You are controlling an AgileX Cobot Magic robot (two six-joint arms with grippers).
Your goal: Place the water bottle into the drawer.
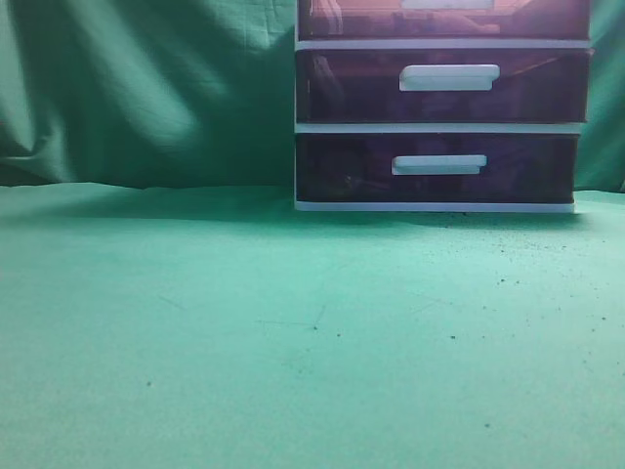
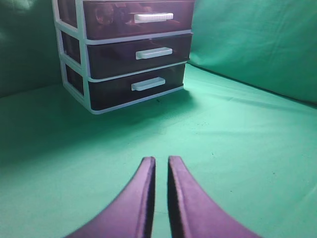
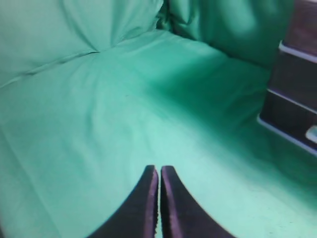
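1. The white-framed plastic unit [image 1: 439, 127] stands at the back of the green cloth-covered surface [image 1: 293, 332], right of centre in the exterior view, with green cloth hung behind it
2. The drawer [image 2: 141, 17] named in the task is the topmost of three, with a dark translucent purple-brown front; it sits flush in the frame, closed, and its white bar handle [image 2: 153, 17] faces outward
3. In the exterior view only the lower strip of that top drawer [image 1: 444, 20] shows, cut by the upper edge of the picture; the middle drawer [image 1: 444, 86] and bottom drawer [image 1: 437, 168] below it are in full view, both closed
4. The water bottle appears in none of the three views, so its place cannot be told
5. The left claw [image 2: 161, 161] hangs above bare cloth, well apart from the unit and pointed toward it; its two dark fingers [image 2: 143, 198] are nearly pressed together with only a thin slit between the tips, pinching nothing
6. The right claw [image 3: 159, 170] also hangs above bare cloth, its fingers [image 3: 141, 208] pressed together at the tips and holding nothing; the unit's edge [image 3: 294, 99] shows at the right border of that view, blurred
7. Neither arm appears in the exterior view
8. Small dark specks dot the cloth in front of the unit
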